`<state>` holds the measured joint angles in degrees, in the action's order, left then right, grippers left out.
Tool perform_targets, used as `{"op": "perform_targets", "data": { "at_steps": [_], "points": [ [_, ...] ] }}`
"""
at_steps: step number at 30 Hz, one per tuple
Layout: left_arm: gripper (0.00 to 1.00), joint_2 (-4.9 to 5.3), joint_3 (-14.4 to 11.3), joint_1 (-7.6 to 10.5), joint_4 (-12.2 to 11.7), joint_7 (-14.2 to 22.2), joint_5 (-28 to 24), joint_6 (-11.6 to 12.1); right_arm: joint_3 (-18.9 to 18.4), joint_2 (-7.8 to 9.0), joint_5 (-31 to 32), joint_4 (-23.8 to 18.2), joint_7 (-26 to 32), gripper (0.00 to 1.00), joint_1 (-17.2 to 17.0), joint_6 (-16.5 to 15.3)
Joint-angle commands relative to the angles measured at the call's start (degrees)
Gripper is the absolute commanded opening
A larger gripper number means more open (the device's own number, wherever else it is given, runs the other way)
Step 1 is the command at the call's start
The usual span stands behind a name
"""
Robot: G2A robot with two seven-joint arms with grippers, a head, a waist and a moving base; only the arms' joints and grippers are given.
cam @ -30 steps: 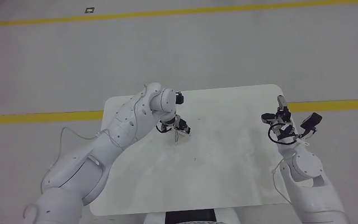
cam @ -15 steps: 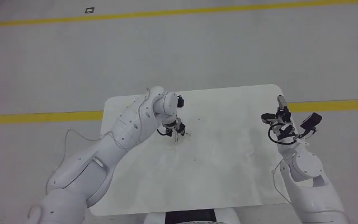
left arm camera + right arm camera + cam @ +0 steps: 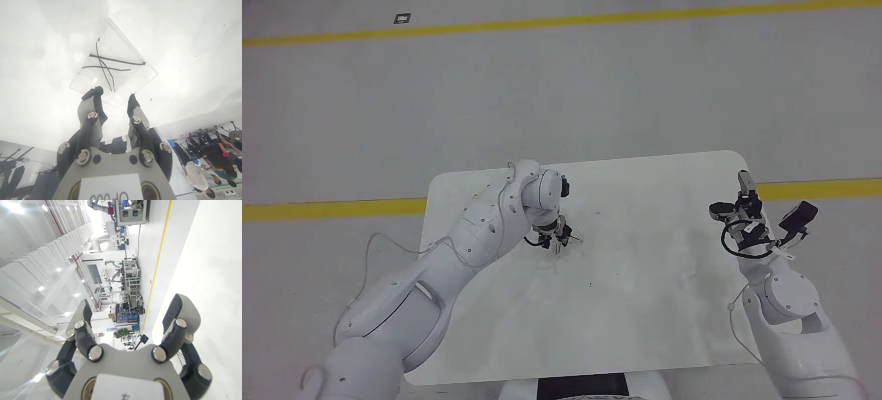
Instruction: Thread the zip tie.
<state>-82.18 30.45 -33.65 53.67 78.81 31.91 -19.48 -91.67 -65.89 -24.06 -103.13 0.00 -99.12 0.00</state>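
White bench (image 3: pixel 662 300) carries a clear sheet (image 3: pixel 136 75) toward its far left corner, with black zip ties (image 3: pixel 117 60) lying crossed on it. Our left fingers (image 3: pixel 97 98) stand apart, empty, just over the sheet's corner. Our right fingers (image 3: pixel 171 311) stand spread, empty, by the bench's right edge.

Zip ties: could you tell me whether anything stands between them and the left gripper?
Nothing visible does: the zip ties lie on the clear tray, and the open left gripper hangs at one corner of it.
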Motion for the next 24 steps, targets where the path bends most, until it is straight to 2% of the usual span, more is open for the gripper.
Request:
{"op": "perform_targets", "data": {
  "at_steps": [1, 8, 17, 24],
  "points": [
    [0.26, -0.28, 0.1, -0.13, -0.6, -0.4, 0.1, 0.0, 0.0, 0.00, 0.0, 0.0, 0.0, 1.00, 0.0, 0.0],
    [0.24, -1.15, 0.9, -0.14, -2.0, -1.8, 0.0, 0.0, 0.0, 0.00, 0.0, 0.0, 0.0, 1.00, 0.0, 0.0],
    [0.15, -2.04, 1.3, -0.16, -3.9, -3.1, 0.7, 0.0, 0.0, 0.00, 0.0, 0.0, 0.0, 1.00, 0.0, 0.0],
    [0.15, -2.83, 1.1, -0.39, -5.6, -4.3, 0.3, 0.0, 0.0, 0.00, 0.0, 0.0, 0.0, 1.00, 0.0, 0.0]
  ]
}}
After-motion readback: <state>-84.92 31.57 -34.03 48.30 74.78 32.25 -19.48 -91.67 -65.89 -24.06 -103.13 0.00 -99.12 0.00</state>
